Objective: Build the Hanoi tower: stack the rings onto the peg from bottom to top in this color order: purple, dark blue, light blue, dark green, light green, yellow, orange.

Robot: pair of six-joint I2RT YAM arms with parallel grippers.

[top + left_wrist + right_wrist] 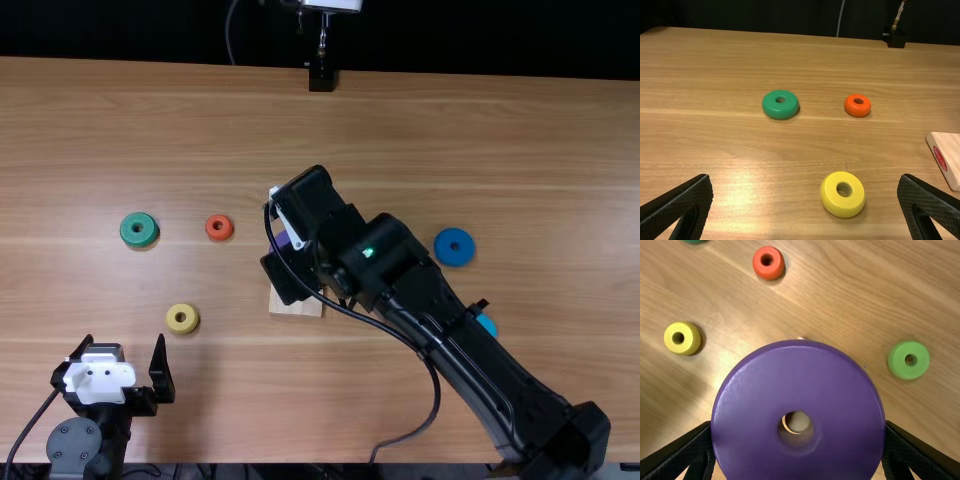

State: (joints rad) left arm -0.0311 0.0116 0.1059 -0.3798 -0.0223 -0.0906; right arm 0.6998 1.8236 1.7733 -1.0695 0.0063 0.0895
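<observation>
The right claw (798, 440) is clamped on the purple ring (800, 370), one side each, above or near the wood block (297, 303). Purple goes at the bottom, so I think this is the first ring. To do it well, keep the ring flat, get its hole right over the peg, then go down slowly and straight. If it tips, it could get stuck. Let go when it sits flat on the block.

The left claw (806, 177) is wide apart with nothing in it, close to the yellow ring (831, 200).

The black arm hides the peg in the top view, and covers some of the block and the light blue ring (487, 324). A pale round bit shows in the purple ring's hole. It may be the peg's top, but I can't tell if the ring is on it.
</observation>
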